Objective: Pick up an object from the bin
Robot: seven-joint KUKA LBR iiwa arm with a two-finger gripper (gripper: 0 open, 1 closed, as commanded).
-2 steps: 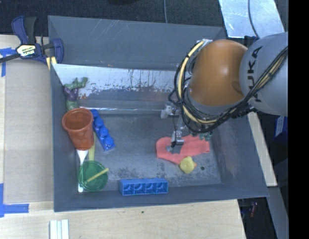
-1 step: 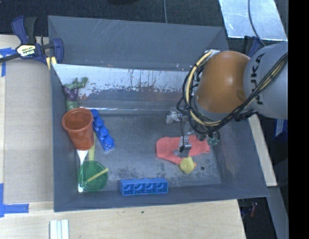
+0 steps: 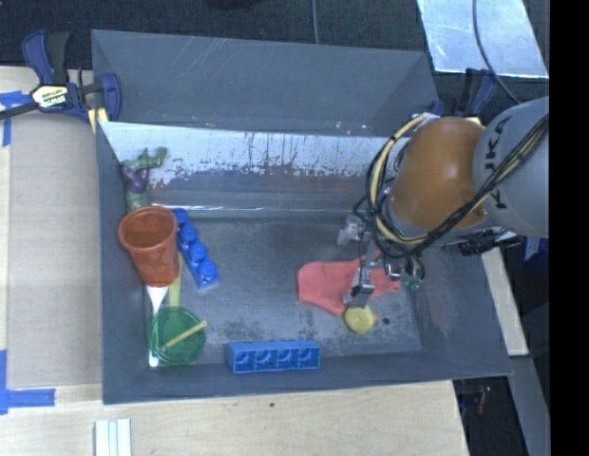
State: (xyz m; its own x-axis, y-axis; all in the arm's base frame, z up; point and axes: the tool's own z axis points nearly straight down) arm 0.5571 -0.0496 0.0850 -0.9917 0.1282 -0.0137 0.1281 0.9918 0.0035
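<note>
Reaching in from the right, the pincer (image 3: 363, 291) sits low over the floor of the grey bin (image 3: 275, 84), in its right half, with the arm's rounded orange cover (image 3: 437, 174) and looped cables above it. Whether the pincer is wide, narrow or closed on anything cannot be told from this angle. Its tip lies over the right edge of a flat red piece (image 3: 325, 285) of soft, irregular outline that lies on the bin floor; nothing is seen lifted. Just below the tip, near the red piece's lower right corner, rests a small yellow ball (image 3: 359, 320). Further left along the near wall lies a long blue block (image 3: 274, 357) with a row of studs. Well apart, on the left side, an orange cup (image 3: 150, 243) lies beside a chain of blue bricks (image 3: 195, 252), with a green cup (image 3: 177, 335) below them, a yellow stick across its mouth. A small purple and green toy (image 3: 142, 171) sits in the far left corner.
</note>
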